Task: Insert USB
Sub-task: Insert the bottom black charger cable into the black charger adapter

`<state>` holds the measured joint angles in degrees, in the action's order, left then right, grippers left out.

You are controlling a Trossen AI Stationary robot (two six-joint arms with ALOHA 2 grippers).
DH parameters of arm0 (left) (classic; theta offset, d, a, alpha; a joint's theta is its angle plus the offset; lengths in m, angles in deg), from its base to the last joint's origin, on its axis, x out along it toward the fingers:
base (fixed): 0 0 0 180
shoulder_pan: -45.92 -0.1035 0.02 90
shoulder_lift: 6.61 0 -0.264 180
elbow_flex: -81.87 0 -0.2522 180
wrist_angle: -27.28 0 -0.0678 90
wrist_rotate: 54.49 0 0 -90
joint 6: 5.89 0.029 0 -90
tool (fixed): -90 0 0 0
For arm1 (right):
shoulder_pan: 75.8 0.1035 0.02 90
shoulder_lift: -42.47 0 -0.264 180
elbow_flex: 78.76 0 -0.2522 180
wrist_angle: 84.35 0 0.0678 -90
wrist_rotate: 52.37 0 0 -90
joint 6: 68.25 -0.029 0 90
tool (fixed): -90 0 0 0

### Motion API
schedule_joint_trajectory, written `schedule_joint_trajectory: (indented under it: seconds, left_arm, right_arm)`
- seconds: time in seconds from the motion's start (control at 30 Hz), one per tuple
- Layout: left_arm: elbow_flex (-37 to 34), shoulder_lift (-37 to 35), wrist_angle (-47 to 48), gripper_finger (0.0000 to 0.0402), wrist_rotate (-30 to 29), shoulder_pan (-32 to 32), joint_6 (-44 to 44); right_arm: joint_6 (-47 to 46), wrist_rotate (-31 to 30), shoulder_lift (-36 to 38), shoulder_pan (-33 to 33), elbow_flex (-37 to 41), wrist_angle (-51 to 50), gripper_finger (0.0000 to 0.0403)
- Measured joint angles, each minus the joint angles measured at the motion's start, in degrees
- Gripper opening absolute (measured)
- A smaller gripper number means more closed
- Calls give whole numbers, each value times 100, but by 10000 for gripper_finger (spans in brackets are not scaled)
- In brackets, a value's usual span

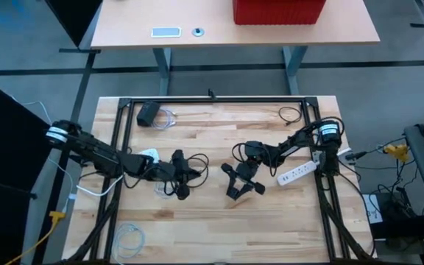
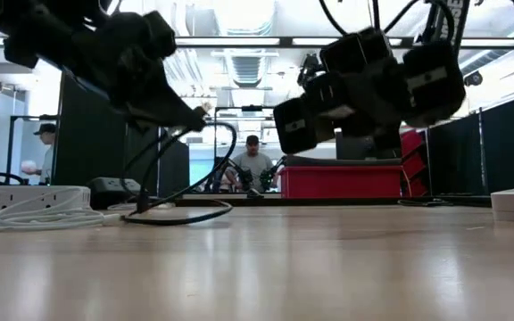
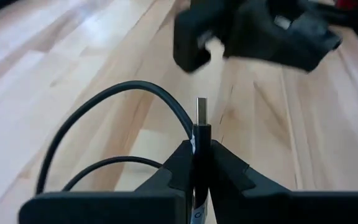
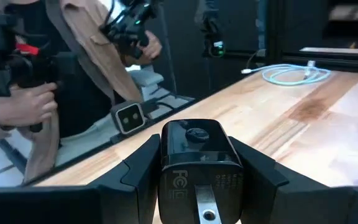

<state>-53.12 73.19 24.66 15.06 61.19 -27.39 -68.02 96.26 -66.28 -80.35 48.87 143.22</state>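
The wooden table (image 1: 219, 213) carries both arms near its middle, brought in from opposite sides so that what each holds can meet in the open space between them; the white power strip (image 1: 297, 174) lies beside the right arm and a second one (image 2: 30, 200) shows on the table's left side in the low view, both out of the way, as are the coiled white cable (image 1: 129, 237) near the front corner and the black adapter (image 1: 149, 112) at the back. The right gripper (image 4: 196, 180) is closed on a black charger block (image 4: 195, 163), its fingers pressed against the two sides so the block cannot twist; the port face seems turned toward the table's front edge, though that face is not visible. The left gripper (image 3: 199, 171) is pinched tight on the USB plug (image 3: 202, 121), gripping the black moulding and leaving the metal tip free ahead of the fingers; its black cable (image 3: 104, 118) loops back loosely, so it should not drag. The plug points toward the charger, near but apart, so insertion is not yet begun.
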Motion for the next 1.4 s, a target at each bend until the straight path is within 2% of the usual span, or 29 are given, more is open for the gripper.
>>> schedule_joint_trajectory:
  seconds: [0.13,0.3,0.37,0.43,0.57,0.73,0.87,1.0,1.2,1.3,1.4]
  left_arm:
    - [2,277,-143,21,0,6,-56]
    - [149,509,-323,21,0,33,95]
    - [181,607,-474,21,0,33,268]
    - [209,696,-710,21,0,31,517]
    - [283,757,-1076,21,-260,11,1182]
    - [371,757,-1153,21,-576,7,2612]
    - [439,757,-1158,21,-928,-4,3454]
    - [489,757,-1157,21,-1338,-27,3824]
    - [607,757,-1153,21,-1375,-99,4099]
    - [715,757,-1143,21,-1418,-130,4084]
    - [846,767,-1112,21,-1614,-154,3967]
  right_arm:
    - [151,-689,496,-58,0,-858,145]
    - [835,-2502,1449,-9,-41,-2494,145]
    - [914,-3191,1771,25,-57,-2862,145]
    - [935,-3557,1998,39,-57,-2959,145]
    - [885,-3755,2232,41,-58,-2941,145]
    - [1492,-3843,2243,108,-94,-2983,145]
    - [2071,-4174,2243,159,-146,-2984,145]
    - [2322,-4231,2243,154,-214,-2977,145]
    - [2659,-4225,2243,154,-263,-3001,145]
    - [2880,-4230,2243,154,-392,-3367,145]
    - [2896,-4526,2243,158,-621,-3821,145]
